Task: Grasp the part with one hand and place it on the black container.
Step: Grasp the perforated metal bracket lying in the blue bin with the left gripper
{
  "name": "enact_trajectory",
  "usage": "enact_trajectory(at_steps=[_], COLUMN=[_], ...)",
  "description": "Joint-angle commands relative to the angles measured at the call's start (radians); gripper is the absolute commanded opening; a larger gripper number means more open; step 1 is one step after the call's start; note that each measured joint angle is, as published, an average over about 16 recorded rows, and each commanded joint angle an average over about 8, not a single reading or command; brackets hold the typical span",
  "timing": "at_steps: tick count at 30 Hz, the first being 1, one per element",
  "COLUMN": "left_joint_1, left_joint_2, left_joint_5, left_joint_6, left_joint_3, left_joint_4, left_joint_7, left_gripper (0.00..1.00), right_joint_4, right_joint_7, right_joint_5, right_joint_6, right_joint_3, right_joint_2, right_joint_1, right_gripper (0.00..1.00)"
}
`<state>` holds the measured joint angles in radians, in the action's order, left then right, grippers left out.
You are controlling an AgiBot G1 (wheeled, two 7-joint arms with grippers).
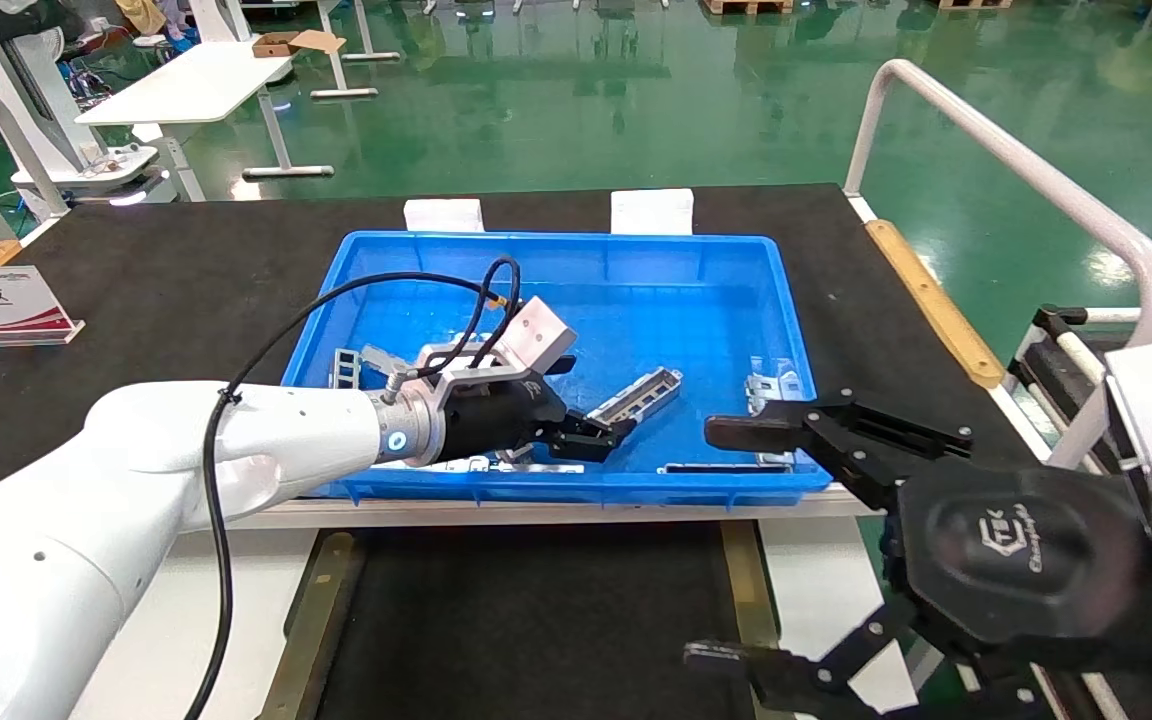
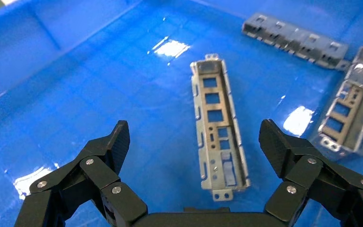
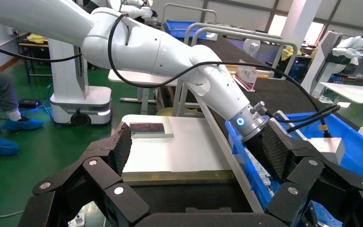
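Fingers of my left gripper (image 2: 194, 156) wide, straddling the part (image 2: 217, 127) flat on the blue bin (image 1: 736, 300) floor, frame center. Risks: pads skid off thin walls; neighbor strip (image 2: 347, 120) snags. Right gripper (image 1: 726, 540) open, idle, lower right; black container (image 1: 536, 620) below.

Left gripper (image 1: 604, 432) extended forward, fingers spread; right gripper (image 1: 726, 545) idle, agape.

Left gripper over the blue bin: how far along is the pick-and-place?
Early. Done: the left gripper is inside the bright blue plastic bin, open astride a narrow silver-grey channel strip with rectangular cutouts. In hand: nothing yet. Left: close, lift, carry to the flat black tray. Right gripper hangs open beside the bin.
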<state>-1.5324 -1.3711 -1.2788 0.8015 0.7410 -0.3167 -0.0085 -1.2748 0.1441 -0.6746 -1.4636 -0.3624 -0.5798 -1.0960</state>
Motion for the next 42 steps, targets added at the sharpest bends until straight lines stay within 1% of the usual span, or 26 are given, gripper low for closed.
enact_trajectory(at_steps=[1,3,4,5,14,23,42], left_joint_1=[0.005,0.008,0.009,0.009,0.008,-0.001,-0.012], left_joint_2=[0.0,0.0,0.0,0.001,0.002,0.003,0.005], left_joint_5=[0.004,0.014,0.019,0.024,0.077,0.133,0.242], left_joint_6=[-0.023,-0.036,-0.042,-0.047,-0.091,-0.115,-0.149], left_joint_3=[0.029,0.055,0.068,0.08,0.172,0.246,0.356], left_joint_4=[-0.011,-0.021,-0.025,-0.029,-0.048,-0.058,-0.05], left_joint_7=[-0.019,-0.033,-0.038,-0.044,-0.078,-0.102,-0.12], left_gripper=[0.44,0.19,0.07,0.0,0.0,0.0,0.0], right_joint_4=[0.0,0.0,0.0,0.0,0.0,0.0,0.0], right_joint_7=[0.0,0.0,0.0,0.0,0.0,0.0,0.0], right_joint_5=[0.0,0.0,0.0,0.0,0.0,0.0,0.0], right_joint_6=[0.0,0.0,0.0,0.0,0.0,0.0,0.0], right_joint_3=[0.0,0.0,0.0,0.0,0.0,0.0,-0.001], right_joint_2=[0.0,0.0,0.0,0.0,0.0,0.0,0.0], right_joint_1=[0.0,0.0,0.0,0.0,0.0,0.0,0.0], right_gripper=[0.39,0.14,0.05,0.0,0.0,0.0,0.0])
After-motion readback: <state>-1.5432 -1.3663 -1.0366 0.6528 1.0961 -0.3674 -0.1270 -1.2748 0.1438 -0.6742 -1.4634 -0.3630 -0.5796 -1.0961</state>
